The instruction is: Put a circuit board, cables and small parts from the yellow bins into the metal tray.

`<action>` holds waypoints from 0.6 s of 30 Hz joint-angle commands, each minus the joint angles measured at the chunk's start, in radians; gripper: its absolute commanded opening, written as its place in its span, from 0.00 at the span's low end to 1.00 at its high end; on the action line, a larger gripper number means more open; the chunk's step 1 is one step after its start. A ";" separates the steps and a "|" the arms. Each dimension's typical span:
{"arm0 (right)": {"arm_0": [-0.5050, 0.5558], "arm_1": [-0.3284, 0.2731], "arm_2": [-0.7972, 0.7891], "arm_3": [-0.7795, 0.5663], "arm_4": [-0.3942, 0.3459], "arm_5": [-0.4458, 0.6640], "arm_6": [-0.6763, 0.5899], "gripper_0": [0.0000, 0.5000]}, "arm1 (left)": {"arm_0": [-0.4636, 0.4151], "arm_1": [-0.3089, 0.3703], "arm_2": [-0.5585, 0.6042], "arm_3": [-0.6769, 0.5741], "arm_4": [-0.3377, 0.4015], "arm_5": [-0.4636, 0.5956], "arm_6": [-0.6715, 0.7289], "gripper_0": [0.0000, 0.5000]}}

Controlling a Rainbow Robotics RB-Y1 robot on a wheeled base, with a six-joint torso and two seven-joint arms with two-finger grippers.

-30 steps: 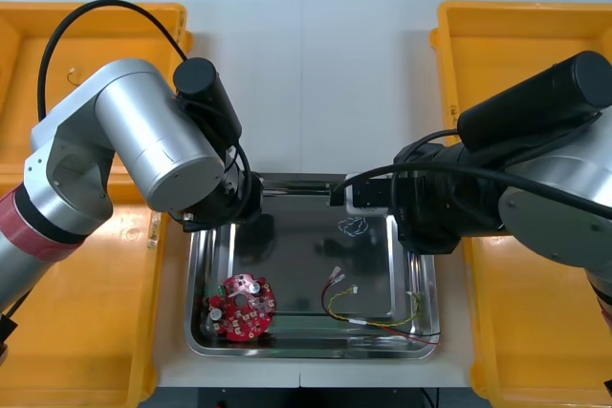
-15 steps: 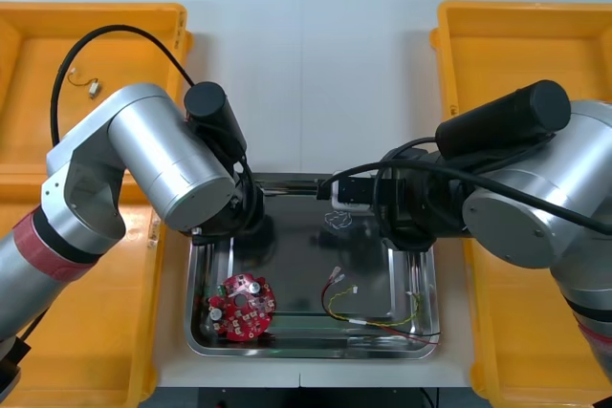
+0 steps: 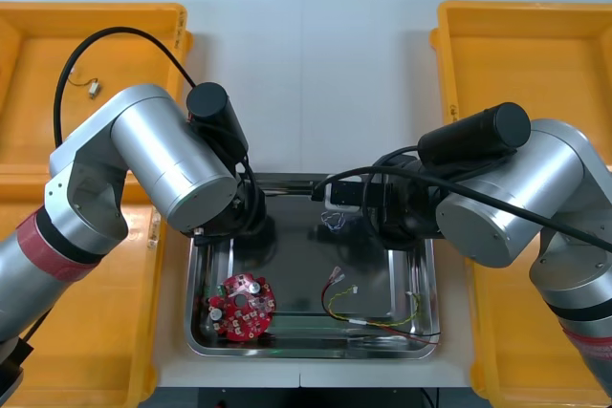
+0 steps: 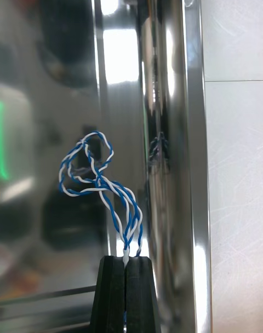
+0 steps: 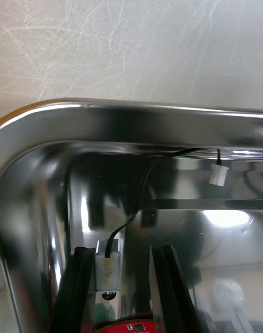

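The metal tray [image 3: 431,305] holds a round red circuit board [image 3: 243,306] at its near left and a red and yellow cable [image 3: 369,309] at its near right. My right gripper [image 4: 125,260] is shut on a twisted blue and white cable [image 4: 97,184], which hangs just inside the tray's rim [image 4: 193,147]; in the front view this cable [image 3: 335,223] is by the tray's far edge. My left gripper [image 5: 123,252] stands open low in the tray's far left corner. A black cable [image 5: 138,200] with a white connector [image 5: 218,174] lies there, its other end between the fingers.
Yellow bins [image 3: 38,150] [image 3: 535,54] flank the tray. A small metal part [image 3: 93,88] with a bit of wire lies in the far left bin. My left arm [image 3: 177,164] covers the tray's far left corner; the right arm [image 3: 497,198] covers its far right.
My right gripper has carried the blue and white cable leftward along the tray's far edge. The left arm shifted slightly a second ago and has since held still.
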 commanded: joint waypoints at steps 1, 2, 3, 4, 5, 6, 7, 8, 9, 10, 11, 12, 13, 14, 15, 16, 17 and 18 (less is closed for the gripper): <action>0.028 -0.021 0.039 -0.007 0.029 -0.039 0.032 0.00 | 0.009 -0.028 -0.009 -0.017 -0.003 -0.012 -0.031 0.77; 0.029 -0.024 0.039 -0.001 0.029 -0.043 0.035 0.00 | 0.009 -0.028 -0.009 -0.018 -0.003 -0.012 -0.031 0.82; 0.029 -0.027 0.039 0.004 0.029 -0.043 0.036 0.00 | 0.011 -0.028 -0.009 -0.020 -0.002 -0.010 -0.029 0.87; 0.029 -0.030 0.039 0.005 0.033 -0.044 0.039 0.00 | 0.009 -0.028 -0.009 -0.021 -0.002 -0.010 -0.029 0.90; 0.029 -0.033 0.039 0.010 0.036 -0.047 0.041 0.00 | 0.009 -0.028 -0.009 -0.023 -0.002 -0.007 -0.029 0.96; 0.029 -0.038 0.039 0.013 0.040 -0.049 0.046 0.00 | 0.009 -0.031 -0.009 -0.024 -0.002 -0.006 -0.029 0.99; 0.029 -0.039 0.039 0.014 0.043 -0.049 0.047 0.00 | 0.009 -0.030 -0.009 -0.024 -0.002 -0.004 -0.029 0.99; 0.031 -0.047 0.039 0.019 0.045 -0.049 0.052 0.00 | 0.009 -0.031 -0.009 -0.027 -0.002 -0.004 -0.029 1.00; 0.034 -0.051 0.039 0.022 0.046 -0.049 0.055 0.00 | 0.009 -0.031 -0.009 -0.029 -0.002 -0.003 -0.029 1.00; 0.039 -0.056 0.039 0.024 0.046 -0.049 0.056 0.00 | 0.009 -0.031 -0.009 -0.032 -0.002 -0.003 -0.028 1.00; 0.042 -0.058 0.039 0.025 0.046 -0.049 0.056 0.00 | 0.009 -0.031 -0.009 -0.034 -0.002 -0.001 -0.028 1.00; 0.046 -0.061 0.039 0.027 0.046 -0.049 0.058 0.00 | 0.009 -0.031 -0.009 -0.035 -0.002 0.000 -0.028 1.00; 0.048 -0.062 0.039 0.027 0.045 -0.049 0.059 0.00 | 0.009 -0.031 -0.009 -0.037 -0.002 0.002 -0.028 1.00; 0.049 -0.062 0.040 0.027 0.045 -0.049 0.059 0.00 | 0.009 -0.031 -0.009 -0.043 -0.002 0.005 -0.026 1.00; 0.049 -0.064 0.040 0.027 0.043 -0.049 0.061 0.00 | 0.009 -0.031 -0.009 -0.047 -0.002 0.008 -0.026 1.00; 0.049 -0.064 0.039 0.027 0.043 -0.049 0.061 0.00 | 0.009 -0.031 -0.009 -0.054 -0.002 0.011 -0.026 1.00; 0.051 -0.062 0.039 0.027 0.043 -0.050 0.059 0.00 | 0.009 -0.031 -0.009 -0.055 -0.002 0.013 -0.025 1.00; 0.051 -0.062 0.039 0.027 0.042 -0.052 0.059 0.00 | 0.009 -0.033 -0.011 -0.060 -0.002 0.016 -0.023 1.00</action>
